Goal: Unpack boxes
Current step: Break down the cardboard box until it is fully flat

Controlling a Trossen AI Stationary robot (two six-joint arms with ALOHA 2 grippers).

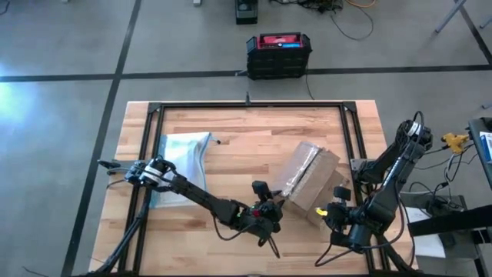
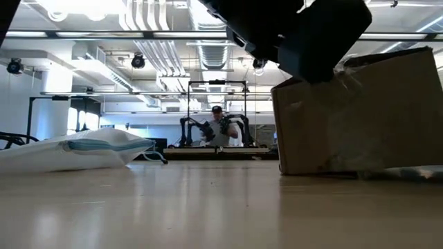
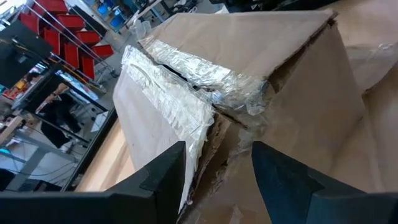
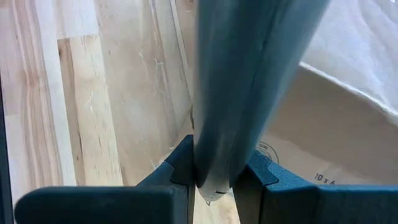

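Left pincer [image 1: 270,209] over the middle of the tabletop, fingers [image 3: 168,177] parted astride the taped corner of the cardboard box [image 1: 309,178]; right pincer [image 4: 214,180] clenched on a grey flap beside it; box right of centre; clear pouch [image 1: 181,158] far left.

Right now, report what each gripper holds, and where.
Right gripper clamps a smooth grey bar by its end. Left gripper holds nothing: jaws open at the taped seam of the box.
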